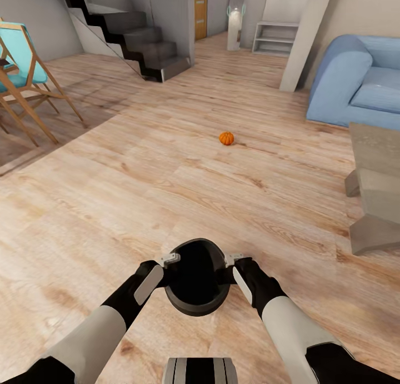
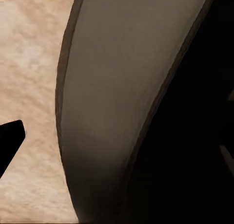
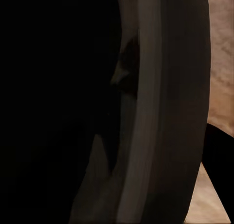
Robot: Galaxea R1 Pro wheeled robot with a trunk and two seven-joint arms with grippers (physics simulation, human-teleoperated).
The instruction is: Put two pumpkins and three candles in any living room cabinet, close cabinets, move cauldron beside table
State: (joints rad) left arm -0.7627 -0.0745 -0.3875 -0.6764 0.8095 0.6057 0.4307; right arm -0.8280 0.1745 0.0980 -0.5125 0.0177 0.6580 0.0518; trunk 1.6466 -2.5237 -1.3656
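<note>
1. Where the two arms meet low in the head view, the cauldron (image 1: 197, 284) sits between the grippers, its wide dark mouth facing up and its rim just above the wooden floor (image 1: 166, 195).
2. The left gripper (image 1: 170, 258) presses at the cauldron's left rim and the right gripper (image 1: 234, 258) at its right rim, so the pot is held from both sides; whether each pair of fingers is pinched on the rim or merely set against it cannot be told.
3. In the left wrist view the cauldron's grey-brown rim (image 2: 107, 112) curves close by, with its black inside beside it and floor planks beyond.
4. In the right wrist view the same rim (image 3: 165, 112) runs as a tall band next to the dark hollow.
5. Well ahead of both grippers, a pumpkin (image 1: 226, 138) lies alone on the floor.
6. Ahead and to the right of the right gripper stands a grey low table (image 1: 378, 167), with a blue sofa (image 1: 355, 78) behind it.
7. Far ahead to the left of the left gripper are a teal chair (image 1: 22, 56) and a dark staircase (image 1: 133, 34).
</note>
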